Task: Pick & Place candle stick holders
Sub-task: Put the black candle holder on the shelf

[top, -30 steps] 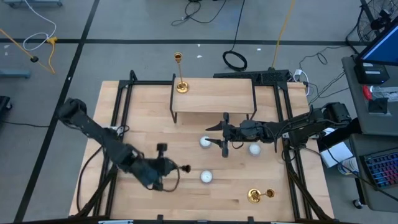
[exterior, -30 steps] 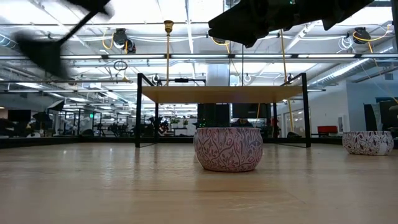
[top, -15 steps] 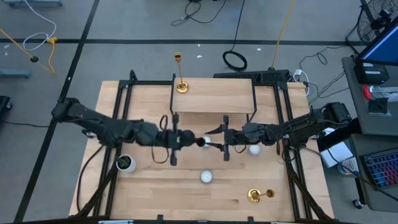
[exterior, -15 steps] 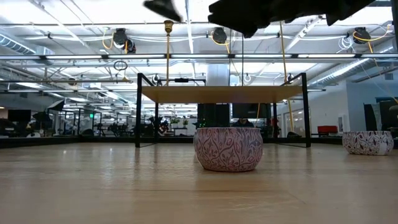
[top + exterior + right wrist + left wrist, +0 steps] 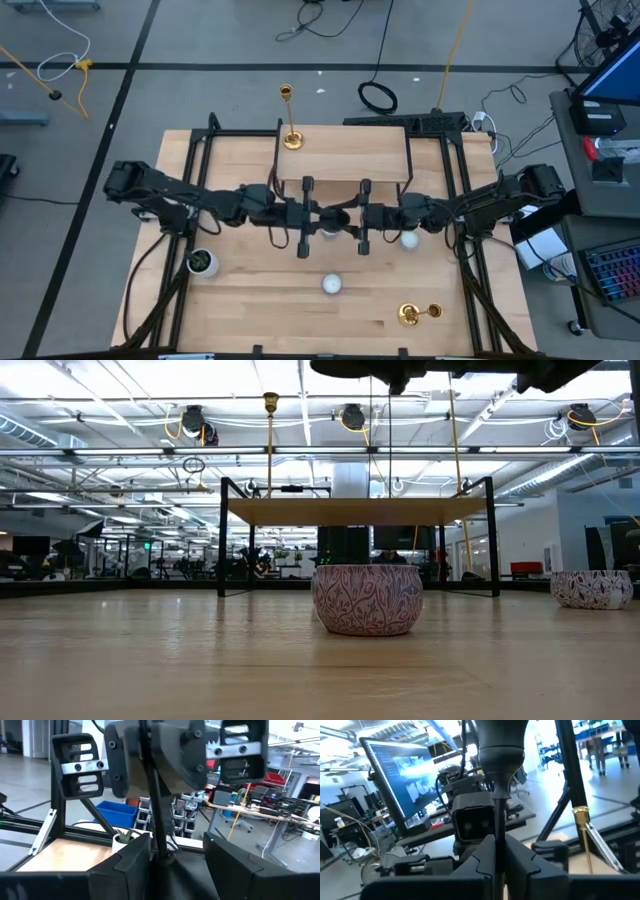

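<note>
Over the middle of the wooden worktop [image 5: 230,320] the two arms meet tip to tip. The left claw [image 5: 322,217] is pressed together on the slim stem of the short matte black candle stick holder [image 5: 335,217], pinching it clear of the worktop. The right claw [image 5: 350,218] faces it with its fingers spread, and the stem's far end sits between them without a visible squeeze. A shiny gold candle stick holder [image 5: 291,138] stands upright on the small raised wooden shelf [image 5: 345,165] behind the claws. A second gold candle stick holder [image 5: 415,314] stands upright at the front right, near a small white round candle [image 5: 331,284].
</note>
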`<state>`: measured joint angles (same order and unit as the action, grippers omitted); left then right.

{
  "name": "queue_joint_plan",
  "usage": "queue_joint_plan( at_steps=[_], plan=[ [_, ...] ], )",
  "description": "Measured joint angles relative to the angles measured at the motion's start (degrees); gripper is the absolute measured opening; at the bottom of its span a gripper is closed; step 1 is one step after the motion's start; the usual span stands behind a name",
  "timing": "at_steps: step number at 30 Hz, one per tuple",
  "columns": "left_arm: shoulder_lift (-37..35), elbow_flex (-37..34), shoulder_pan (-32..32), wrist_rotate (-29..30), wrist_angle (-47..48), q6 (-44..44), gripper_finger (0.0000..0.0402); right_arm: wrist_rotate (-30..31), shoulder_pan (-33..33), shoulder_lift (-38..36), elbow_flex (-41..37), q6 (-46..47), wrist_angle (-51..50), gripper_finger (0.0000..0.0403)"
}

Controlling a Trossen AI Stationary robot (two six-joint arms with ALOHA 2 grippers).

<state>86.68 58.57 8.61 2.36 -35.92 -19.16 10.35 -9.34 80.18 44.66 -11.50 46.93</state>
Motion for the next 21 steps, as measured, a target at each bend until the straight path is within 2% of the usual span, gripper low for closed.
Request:
queue_joint_plan(
  at_steps=[5,11,13,16,21],
  plan=[
    [1.1,0.0,-0.1,0.7,-1.5,-0.4,0.0025,0.0,0.0,0.0,0.0,-0.1,0.0,0.0131],
    [1.1,0.0,-0.1,1.8,-1.1,1.8,0.0015,0.1,-0.1,0.0,0.0,-0.7,0.1,0.0021],
    [1.1,0.0,0.0,4.0,-0.8,2.8,0.0027,0.2,-0.1,0.0,0.0,-1.4,-0.1,0.0013],
    [1.1,0.0,0.1,8.9,1.3,3.4,0.0048,0.6,-0.1,0.0,0.0,-0.4,-0.6,0.0022],
    [1.1,0.0,0.1,12.5,5.9,3.1,0.0051,2.4,-0.1,0.0,0.0,0.3,-2.6,0.001]
  ],
)
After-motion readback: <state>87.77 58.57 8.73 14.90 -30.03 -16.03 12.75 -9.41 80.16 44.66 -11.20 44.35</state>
